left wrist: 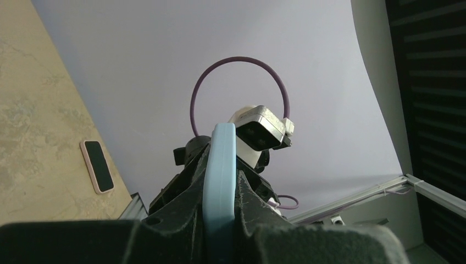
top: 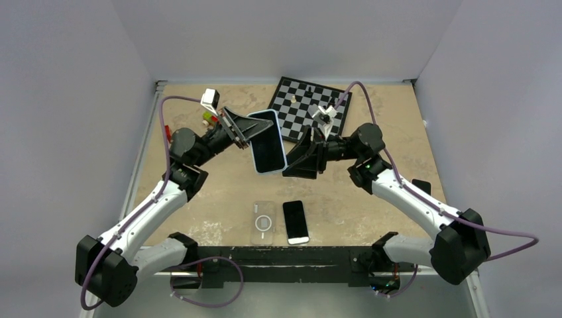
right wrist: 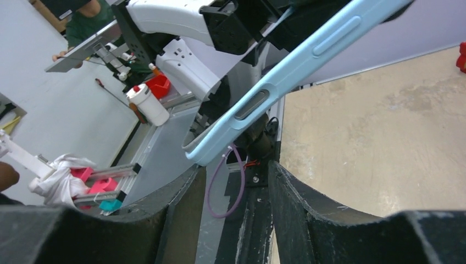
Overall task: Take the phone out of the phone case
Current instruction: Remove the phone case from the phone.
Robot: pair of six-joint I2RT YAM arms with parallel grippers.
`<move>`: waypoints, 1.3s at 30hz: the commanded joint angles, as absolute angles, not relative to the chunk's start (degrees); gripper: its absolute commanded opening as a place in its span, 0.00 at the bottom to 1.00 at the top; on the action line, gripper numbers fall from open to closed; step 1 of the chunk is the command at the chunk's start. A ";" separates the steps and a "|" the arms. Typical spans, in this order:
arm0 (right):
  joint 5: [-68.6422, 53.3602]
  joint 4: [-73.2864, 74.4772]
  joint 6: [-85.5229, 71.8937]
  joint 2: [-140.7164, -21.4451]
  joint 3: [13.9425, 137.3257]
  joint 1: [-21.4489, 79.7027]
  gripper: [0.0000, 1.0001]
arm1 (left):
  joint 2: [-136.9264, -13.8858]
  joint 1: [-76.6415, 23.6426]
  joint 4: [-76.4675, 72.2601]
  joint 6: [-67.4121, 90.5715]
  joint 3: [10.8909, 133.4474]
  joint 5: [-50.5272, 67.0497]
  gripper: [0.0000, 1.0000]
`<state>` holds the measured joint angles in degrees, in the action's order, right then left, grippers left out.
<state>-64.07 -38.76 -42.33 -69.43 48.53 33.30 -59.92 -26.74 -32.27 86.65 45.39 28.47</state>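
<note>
A: The left gripper [left wrist: 220, 223] is clamped on the blue phone case [right wrist: 286, 71], pinching it front to back at one end and holding it in the air. The right gripper [right wrist: 236, 187] stands partly spread and holds nothing. The case's long edge runs just above the gap between its fingers.

B: Where is that against the chessboard [top: 298, 114]?

A: Just in front of the chessboard's near corner on the left arm's side, raised off the table. The right gripper sits directly in front of the board. The phone [top: 268, 146] is in the case, its dark screen facing the overhead camera.

B: Which step is that?

A: Separation looks not yet begun. The phone fills the case, and no view shows a lifted corner. One arm holds while the other lines up on the free edge.

B: And the clear case [top: 264, 224] and the bare phone [top: 295, 222]?

A: They lie flat, side by side, well in front of the chessboard toward the arm bases. Neither gripper touches them.

B: What does the next move call for?

A: The right fingers probably need to catch the rim alone and peel it back. The left grip pins case and phone together, so it may have to shift. The side buttons [right wrist: 336, 36] face the right gripper and are best avoided.
</note>
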 commanded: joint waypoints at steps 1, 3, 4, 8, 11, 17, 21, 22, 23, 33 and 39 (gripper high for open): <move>-67.07 -48.08 -46.27 -68.26 49.39 33.24 0.51 | -59.65 -26.46 -37.97 88.08 48.78 29.01 0.00; -67.50 -48.08 -45.99 -67.72 49.23 33.29 0.53 | -60.00 -26.45 -38.26 88.27 48.95 29.13 0.00; -67.35 -47.70 -45.78 -67.42 49.32 33.29 0.54 | -60.18 -26.45 -38.43 88.43 49.03 29.24 0.00; -66.62 -44.99 -44.19 -67.49 50.87 33.22 0.53 | -60.89 -26.46 -40.23 89.99 48.70 29.27 0.00; -66.54 -45.26 -44.03 -68.03 51.51 33.23 0.48 | -61.03 -26.46 -40.75 90.67 48.52 29.52 0.00; -66.97 -48.22 -45.91 -70.01 51.90 33.25 0.33 | -60.20 -26.46 -40.69 90.81 48.19 29.82 0.00; -67.19 -53.05 -49.23 -71.17 51.48 33.23 0.37 | -59.45 -26.46 -40.61 90.60 47.57 30.10 0.00; -67.19 -53.96 -49.85 -71.27 51.37 33.22 0.39 | -59.34 -26.46 -40.42 90.46 47.47 30.14 0.00; -67.15 -54.32 -50.13 -71.28 51.28 33.29 0.40 | -59.27 -26.46 -40.25 90.38 47.46 30.22 0.00; -67.10 -56.04 -51.59 -71.62 51.34 33.31 0.40 | -59.24 -26.46 -40.70 90.45 47.82 30.93 0.00; -67.03 -57.20 -51.98 -72.80 51.36 33.35 0.31 | -59.43 -26.45 -41.01 90.91 48.57 31.65 0.00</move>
